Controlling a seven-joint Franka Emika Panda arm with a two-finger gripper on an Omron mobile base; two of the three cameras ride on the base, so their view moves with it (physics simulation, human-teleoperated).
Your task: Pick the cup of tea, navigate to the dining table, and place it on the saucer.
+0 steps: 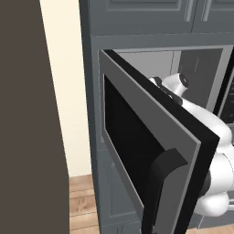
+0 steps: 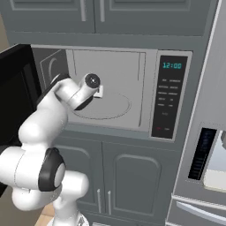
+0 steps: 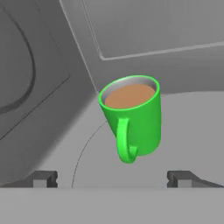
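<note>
— Cup of tea point(image 3: 133, 118)?
— Centre of the hand view, standing on the microwave's turntable point(image 3: 183, 131), handle facing the camera, brown liquid inside.
— And the tool point(image 3: 113, 177)?
— Spread wide, holding nothing; its fingertips point(image 3: 41, 178) sit at the lower edge, short of the cup.
— Microwave door point(image 1: 151, 155)?
— Swung open, middle of the left base view.

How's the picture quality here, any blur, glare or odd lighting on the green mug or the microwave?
Hand view: the bright green mug of brown tea is sharp, evenly lit, no glare; it looks tilted because the camera rolls; open gripper. Left base view: the dark microwave door blocks much of the scene. Right base view: flat rendered light, the clock display is slightly soft.
</note>
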